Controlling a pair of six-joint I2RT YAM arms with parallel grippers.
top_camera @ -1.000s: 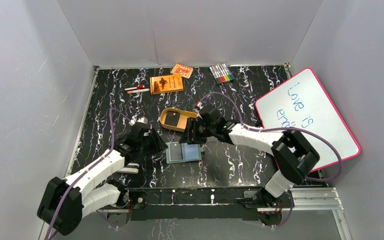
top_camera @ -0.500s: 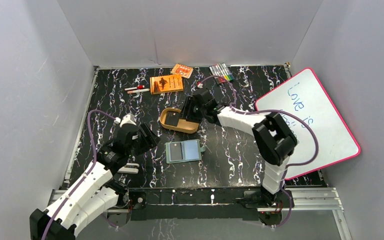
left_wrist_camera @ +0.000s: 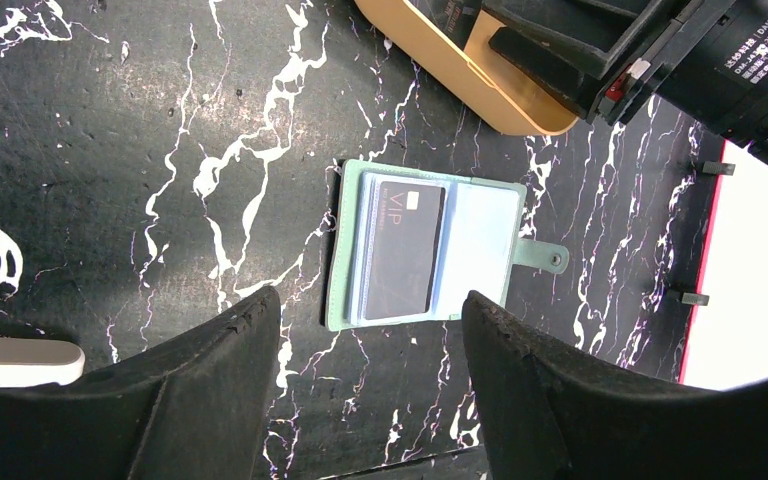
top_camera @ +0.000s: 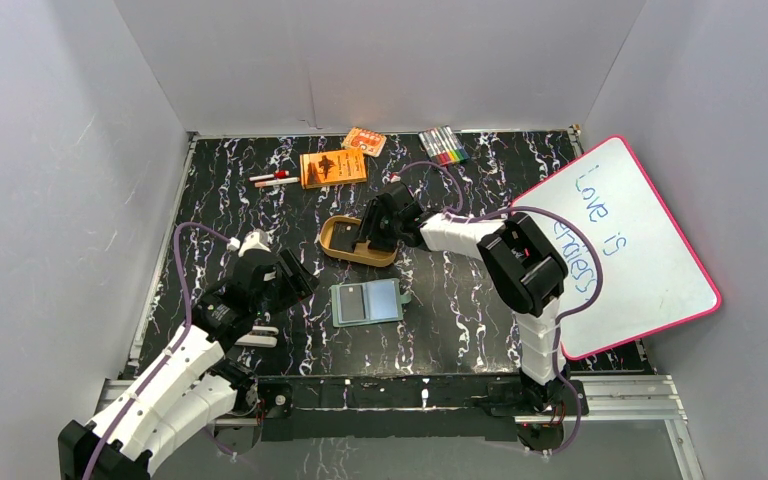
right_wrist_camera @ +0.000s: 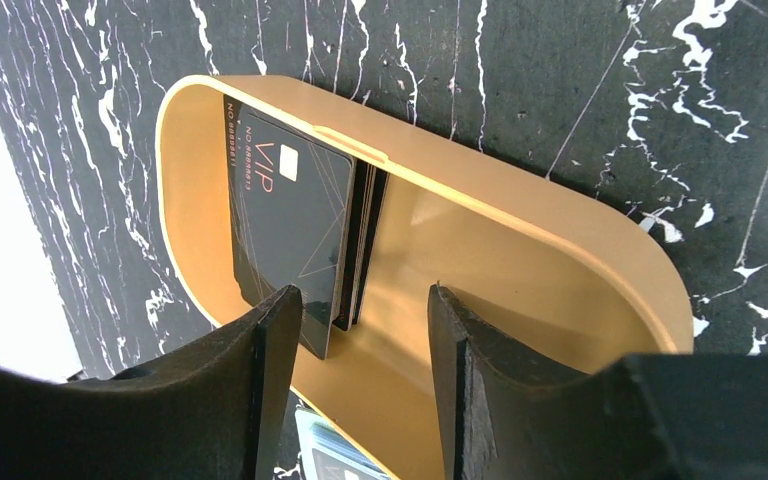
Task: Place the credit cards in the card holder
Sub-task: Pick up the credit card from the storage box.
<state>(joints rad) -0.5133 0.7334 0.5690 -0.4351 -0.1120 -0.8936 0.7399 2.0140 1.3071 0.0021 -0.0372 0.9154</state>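
Checker: left claw (left_wrist_camera: 370, 300)?
Tagger: wide, nothing in it, hangs above the worktop (left_wrist_camera: 110, 150), card holder (left_wrist_camera: 480, 240) shows between its fingers (left_wrist_camera: 210, 400)
Checker: holder state?
Tagger: lies open and flat on the worktop, mint green, one black credit card (left_wrist_camera: 400, 250) sits in its left pocket
Checker: other credit cards?
Tagger: black stack (right_wrist_camera: 290, 230) inside the tan tray (right_wrist_camera: 520, 260), propped against one long wall, front one reads VIP with a pale chip mark
Checker: right claw (right_wrist_camera: 360, 295)?
Tagger: jaws apart over the tray, lower corner of the stack between them, no grip; cannot tell if one finger (right_wrist_camera: 260, 380) touches the card
Checker: tray versus holder?
Tagger: tray just beyond the holder, near but apart
Checker: clutter?
Tagger: orange booklet (top_camera: 333, 167) and markers (top_camera: 443, 146) at the far edge, whiteboard (top_camera: 615, 240) on the right
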